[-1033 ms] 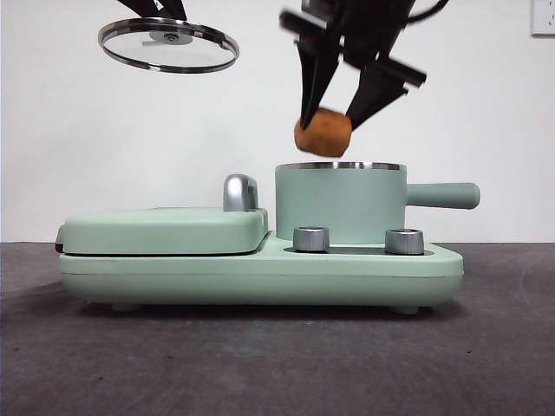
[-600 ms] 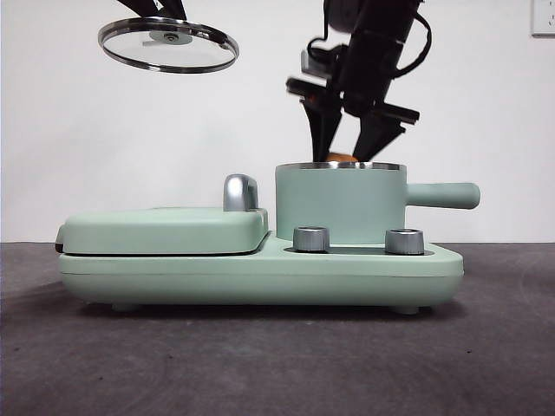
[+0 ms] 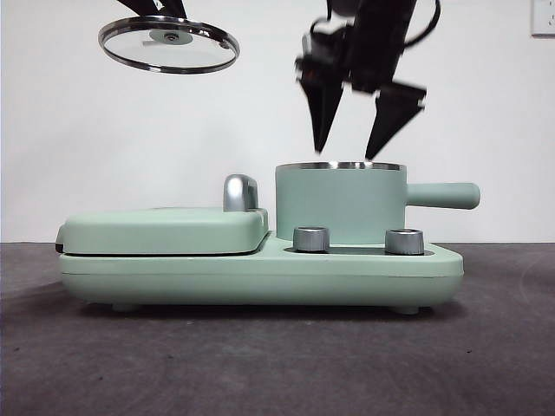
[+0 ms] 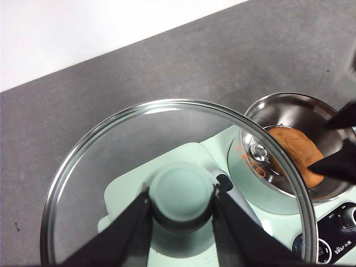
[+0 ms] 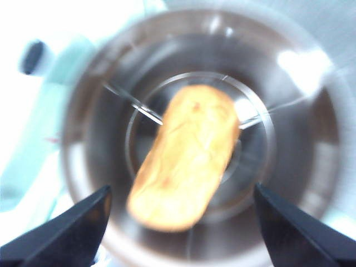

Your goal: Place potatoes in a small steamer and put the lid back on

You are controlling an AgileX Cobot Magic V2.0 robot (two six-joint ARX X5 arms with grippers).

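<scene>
Potato (image 5: pixel 186 158), orange-brown and oblong, lies loose on the steel floor of the small steamer (image 3: pixel 340 201), slantwise inside the inner ring, touching neither black jaw. From the front it is hidden below the pot's steel rim, which is why only the wrist views show it.

Right pincer (image 3: pixel 357 117) hangs directly above the pot's mouth with its jaws spread wide and empty, tips just over the rim; that spread suits a release and a lift clear of the wall. Its blur hints at motion, though direction cannot be read from one moment.

Left pincer (image 4: pixel 182 222) is clamped on the mint-green knob of the glass lid (image 3: pixel 168 43), holding it tilted and high, off to the side above the flat griddle cover (image 3: pixel 165 230), well apart from the pot. Parked there, the lid leaves the opening free for the other arm.

Judging from this, loading is done and the lid is the remaining step; it needs the right arm out of the way first, then a level descent so the rim seats on the pot, whose side handle (image 3: pixel 442 195) points away from the lid.
</scene>
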